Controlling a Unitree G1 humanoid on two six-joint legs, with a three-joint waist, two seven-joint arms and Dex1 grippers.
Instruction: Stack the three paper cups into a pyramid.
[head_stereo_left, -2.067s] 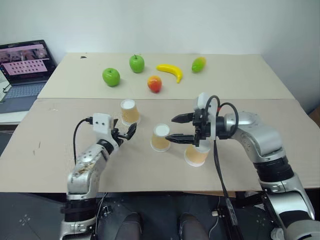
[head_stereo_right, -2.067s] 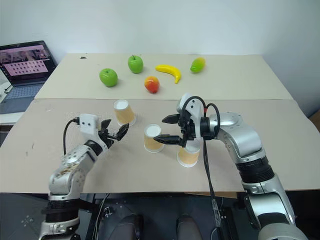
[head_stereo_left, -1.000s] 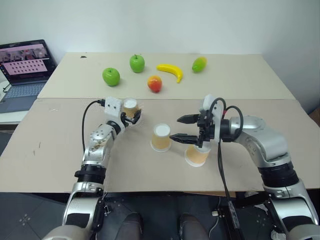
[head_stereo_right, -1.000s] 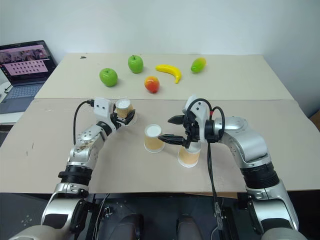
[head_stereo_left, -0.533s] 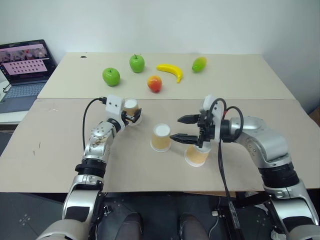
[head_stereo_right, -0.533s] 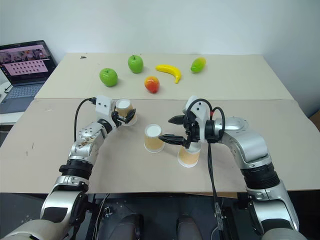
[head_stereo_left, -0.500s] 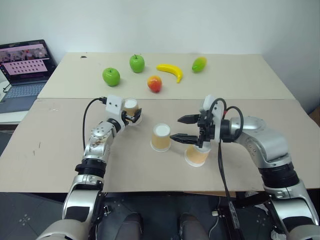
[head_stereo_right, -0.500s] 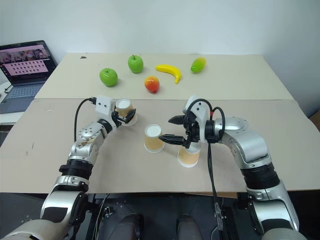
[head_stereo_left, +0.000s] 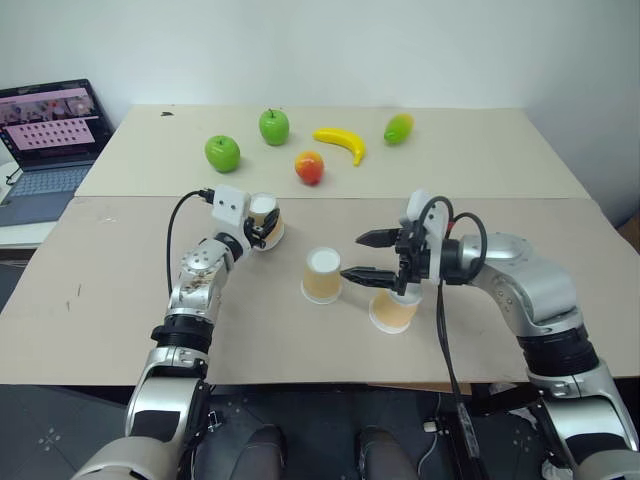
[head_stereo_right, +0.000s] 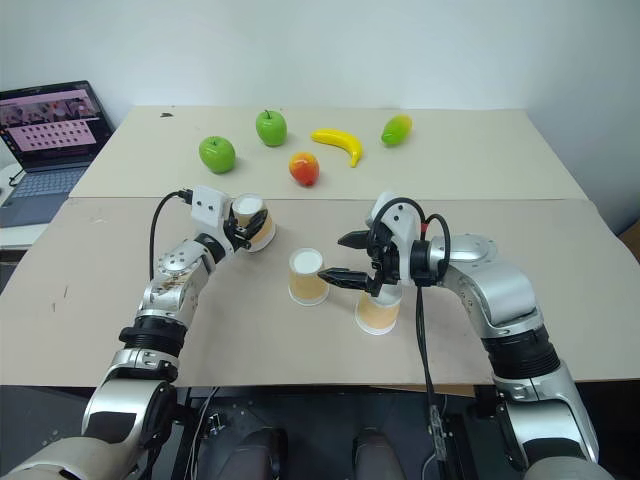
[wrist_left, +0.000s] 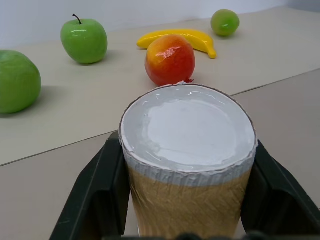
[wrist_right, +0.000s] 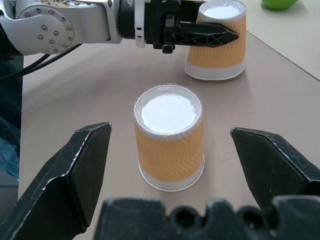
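Pincer left (head_stereo_left: 262, 226) is clamped on the far tan kraft-paper cup with a white base (wrist_left: 187, 165), standing upside down on the beige bench (head_stereo_left: 120, 300). The right pincer (head_stereo_left: 362, 257) gapes wide just beside the middle inverted tan paper cup (wrist_right: 170, 137), above the third tan cup (head_stereo_left: 392, 311). Beyond lie a red-orange apple (wrist_left: 170, 59) and a yellow banana (head_stereo_left: 340, 143).

The two head views look down and forward from above the near edge of the table (head_stereo_left: 300, 340), taking in both arms, the three inverted paper cups and the fruit at the far side. The left wrist view sits very close behind the far-left cup (wrist_left: 187, 160), facing the far fruit. The right wrist view looks leftward, close to the middle cup (wrist_right: 170, 137), with the far-left cup beyond it.
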